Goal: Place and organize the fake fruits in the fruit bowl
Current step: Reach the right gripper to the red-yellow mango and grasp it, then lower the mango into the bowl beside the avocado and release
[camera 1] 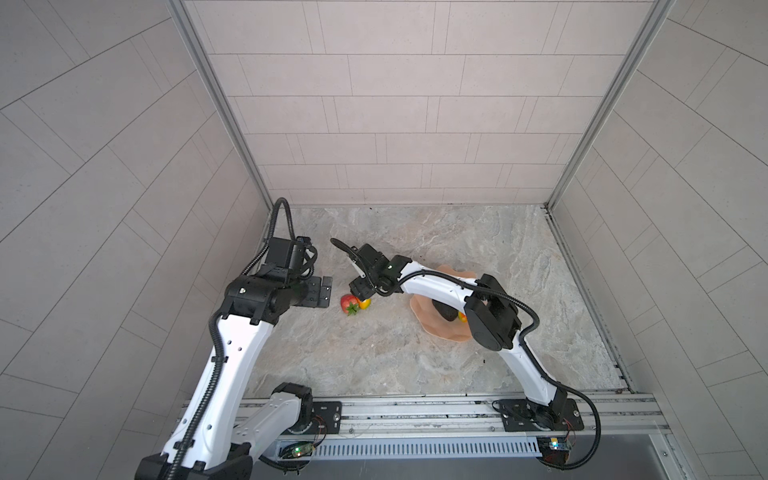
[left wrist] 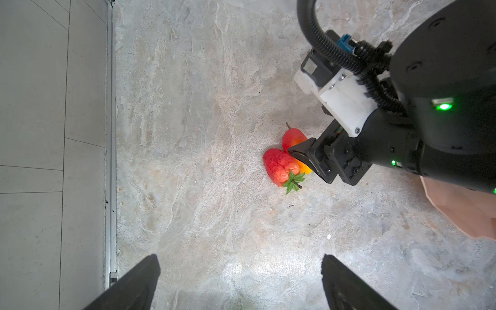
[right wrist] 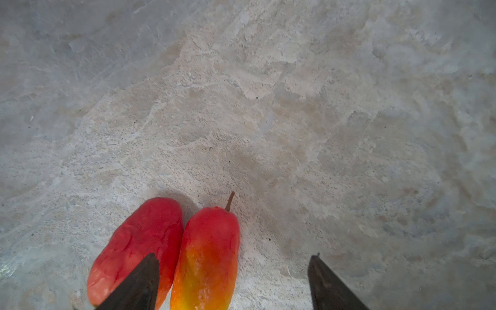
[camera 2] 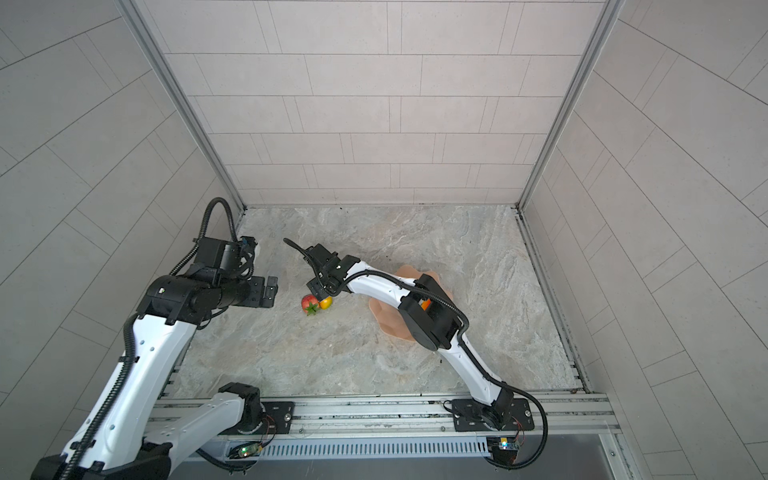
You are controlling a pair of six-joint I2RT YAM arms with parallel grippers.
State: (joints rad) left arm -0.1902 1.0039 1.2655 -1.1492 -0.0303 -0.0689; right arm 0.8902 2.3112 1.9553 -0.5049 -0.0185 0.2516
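A red strawberry (camera 1: 348,303) with green leaves lies on the marble table, touching a red-orange-yellow mango (camera 1: 365,304) on its right. My right gripper (camera 1: 362,297) has reached across the middle and stands low over the pair. In the right wrist view the mango (right wrist: 212,247) lies between the open jaws, close to one finger that overlaps the strawberry (right wrist: 139,236); a gap separates it from the other finger. The peach-pink fruit bowl (camera 1: 432,328) sits to the right, half hidden under the right arm, holding a black avocado (camera 1: 444,312) and an orange-yellow fruit (camera 1: 462,318). My left gripper (camera 1: 328,291) hovers open and empty, left of the strawberry.
Grey tiled walls close in the table at the back and on both sides. An aluminium rail (camera 1: 415,409) carrying both arm bases runs along the front edge. Bare marble (camera 1: 374,361) lies in front of the fruits and behind the bowl.
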